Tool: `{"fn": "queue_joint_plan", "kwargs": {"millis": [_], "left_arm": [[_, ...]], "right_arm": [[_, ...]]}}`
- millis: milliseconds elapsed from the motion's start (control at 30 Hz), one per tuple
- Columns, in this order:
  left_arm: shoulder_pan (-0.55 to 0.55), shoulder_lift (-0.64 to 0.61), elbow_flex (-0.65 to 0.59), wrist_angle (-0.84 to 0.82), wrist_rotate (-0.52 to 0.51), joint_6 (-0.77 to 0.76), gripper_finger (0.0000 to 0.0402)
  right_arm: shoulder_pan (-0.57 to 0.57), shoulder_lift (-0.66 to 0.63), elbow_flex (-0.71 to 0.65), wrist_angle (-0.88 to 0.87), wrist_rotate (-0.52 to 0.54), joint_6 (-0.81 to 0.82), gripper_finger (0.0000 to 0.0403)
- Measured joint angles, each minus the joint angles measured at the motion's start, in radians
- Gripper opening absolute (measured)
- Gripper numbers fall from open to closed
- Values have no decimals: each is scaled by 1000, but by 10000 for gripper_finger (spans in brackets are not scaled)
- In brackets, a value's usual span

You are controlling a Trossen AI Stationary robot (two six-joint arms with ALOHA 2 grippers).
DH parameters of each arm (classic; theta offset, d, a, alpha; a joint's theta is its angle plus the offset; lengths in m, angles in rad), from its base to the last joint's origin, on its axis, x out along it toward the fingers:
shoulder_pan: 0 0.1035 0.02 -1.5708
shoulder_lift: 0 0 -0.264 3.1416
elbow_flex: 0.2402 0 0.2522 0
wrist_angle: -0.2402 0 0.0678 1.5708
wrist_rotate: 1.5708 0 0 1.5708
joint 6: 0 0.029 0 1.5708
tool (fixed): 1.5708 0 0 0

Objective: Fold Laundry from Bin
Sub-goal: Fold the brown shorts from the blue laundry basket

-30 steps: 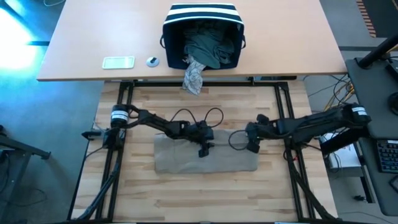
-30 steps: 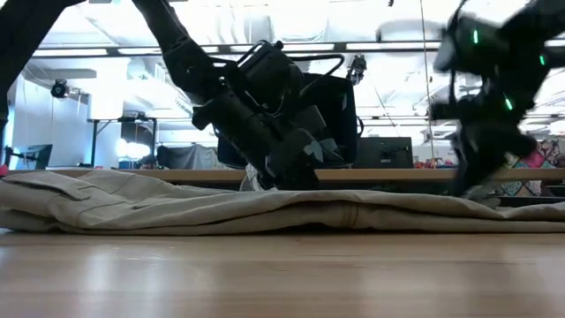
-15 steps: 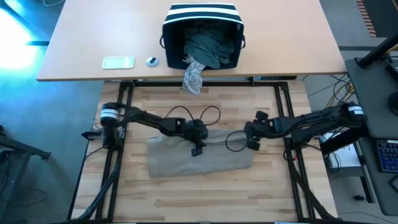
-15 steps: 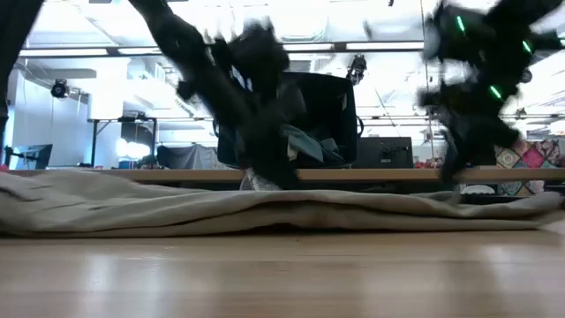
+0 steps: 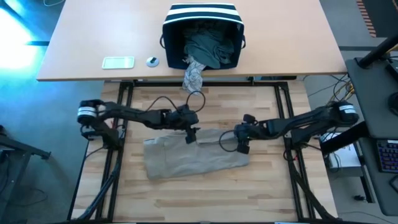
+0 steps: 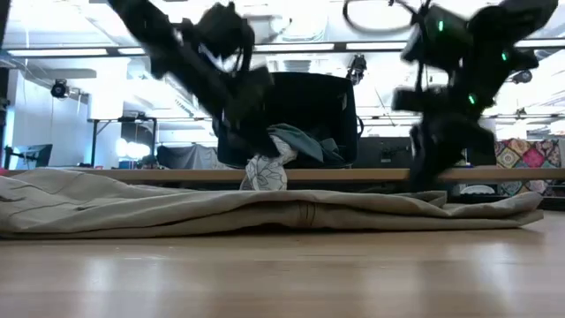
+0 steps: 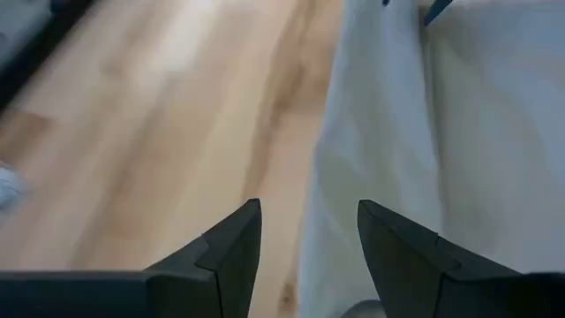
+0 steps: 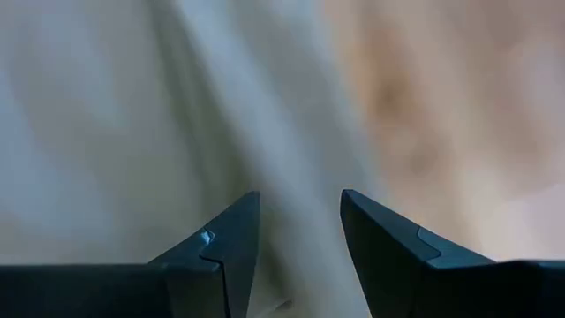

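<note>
Overhead, the tan garment (image 5: 194,157) lies spread on the near table (image 5: 273,186); the left gripper (image 5: 191,132) and right gripper (image 5: 241,142) hover at its far edge, and the bin (image 5: 202,34) sits tipped on the far table. From table height, folds show in the cloth. Each wrist view shows fingers spread, holding nothing. I'd smooth the wrinkles outward before folding.

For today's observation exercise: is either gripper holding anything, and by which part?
Nothing is held. The left gripper and right gripper are both open above the tan trousers.
</note>
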Motion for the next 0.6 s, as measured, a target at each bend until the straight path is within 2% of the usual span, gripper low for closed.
{"fn": "queue_joint_plan", "kwargs": {"millis": [133, 333, 433, 600], "left_arm": [[3, 142, -35, 120, 26, -21, 174], [4, 296, -8, 166, 78, -107, 174], [-3, 288, -7, 158, 84, -144, 174], [-13, 173, -19, 81, 130, -186, 174]], "right_arm": [[-4, 89, -11, -55, -12, -27, 156], [-64, 128, -1, -129, 150, -156, 161], [-118, 105, 13, -129, 205, -236, 162], [-222, 46, 54, -153, 279, -360, 160]]}}
